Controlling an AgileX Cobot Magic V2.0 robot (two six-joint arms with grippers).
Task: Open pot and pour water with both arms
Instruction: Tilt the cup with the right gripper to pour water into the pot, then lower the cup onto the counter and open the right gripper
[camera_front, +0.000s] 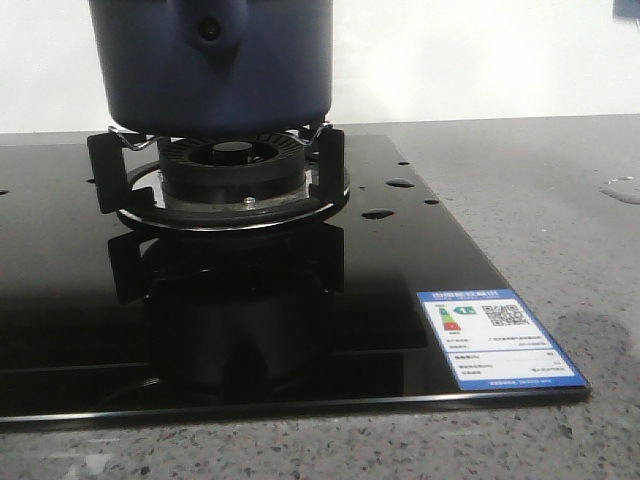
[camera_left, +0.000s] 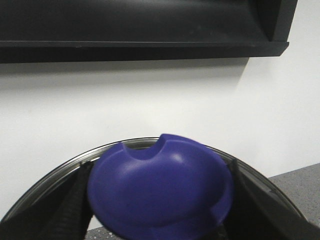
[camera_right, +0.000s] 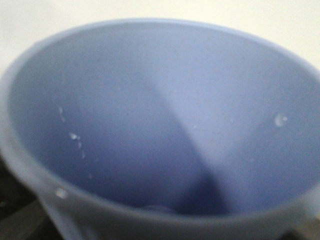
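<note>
Front view shows the pot (camera_front: 212, 62), dark navy blue, sitting on the black burner stand (camera_front: 225, 170) of a glossy black cooktop (camera_front: 250, 310). Its handle lug with the small dark hole faces the camera. Only the lower body of the pot is in the frame, so its mouth cannot be seen. Some shiny drops of water (camera_front: 378, 213) lie on the glass at about 4 o'clock from the burner, and one more wet patch is on the grey speckled counter (camera_front: 540, 200) far to 3 o'clock. A blue and white energy label (camera_front: 498, 338) is stuck at the near right corner of the cooktop. No arm appears in this view.

Left wrist view shows the left gripper (camera_left: 160, 200) with its dark fingers (camera_left: 75, 200) pressed on both sides of a purple-blue lid knob (camera_left: 160, 187); the metal rim of the lid (camera_left: 50, 175) curves behind it, before a white wall.

Right wrist view is filled by a pale blue cup (camera_right: 160, 130), blurred, with small drops on its inner wall. The right gripper itself shows only as dark fingertips at the bottom corners, closed on the cup.
</note>
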